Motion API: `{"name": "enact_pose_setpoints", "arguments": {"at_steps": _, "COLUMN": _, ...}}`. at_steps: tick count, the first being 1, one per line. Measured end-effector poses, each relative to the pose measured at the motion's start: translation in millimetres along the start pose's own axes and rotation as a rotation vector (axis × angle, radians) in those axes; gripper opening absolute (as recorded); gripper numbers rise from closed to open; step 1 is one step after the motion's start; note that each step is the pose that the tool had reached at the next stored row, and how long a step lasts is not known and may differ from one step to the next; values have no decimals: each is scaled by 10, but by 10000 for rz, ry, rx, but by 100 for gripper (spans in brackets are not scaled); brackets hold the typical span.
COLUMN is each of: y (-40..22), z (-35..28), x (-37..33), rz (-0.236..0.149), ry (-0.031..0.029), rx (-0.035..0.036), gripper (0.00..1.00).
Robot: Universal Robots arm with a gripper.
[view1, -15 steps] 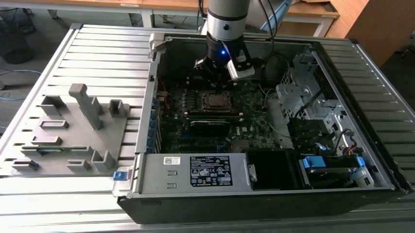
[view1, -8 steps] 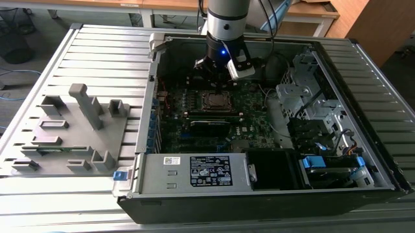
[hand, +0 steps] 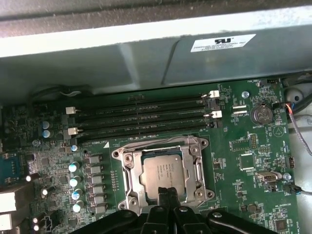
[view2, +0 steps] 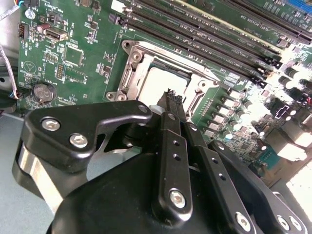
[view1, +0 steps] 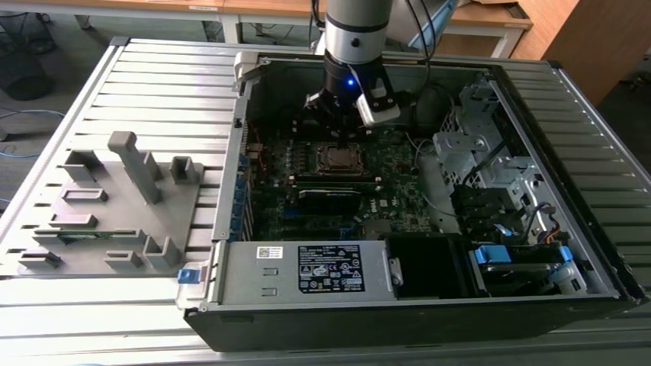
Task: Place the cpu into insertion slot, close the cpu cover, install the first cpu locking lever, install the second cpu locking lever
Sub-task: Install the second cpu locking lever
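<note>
Open case (view1: 489, 91): claw (hand: 168, 191) pinched together over seated cpu (hand: 163, 171).

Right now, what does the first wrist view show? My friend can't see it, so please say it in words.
The gripper, fingers pressed together, sits just above a silvery cpu lying in the insertion slot on a green circuit board, with the cpu cover framing it. Long black memory slots run behind, below a grey metal case wall.
</note>
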State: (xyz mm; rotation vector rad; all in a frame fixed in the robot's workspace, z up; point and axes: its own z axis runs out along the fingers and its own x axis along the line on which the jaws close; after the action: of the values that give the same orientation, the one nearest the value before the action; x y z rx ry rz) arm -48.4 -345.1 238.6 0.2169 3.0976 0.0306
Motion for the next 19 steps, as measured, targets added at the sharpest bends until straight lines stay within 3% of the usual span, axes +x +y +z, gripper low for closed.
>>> {"name": "enact_pose_setpoints", "arguments": {"at_steps": 19, "y": -225, "z": -4, "x": -32, "rz": 0, "ry": 0, "rx": 0, "gripper": 11}}
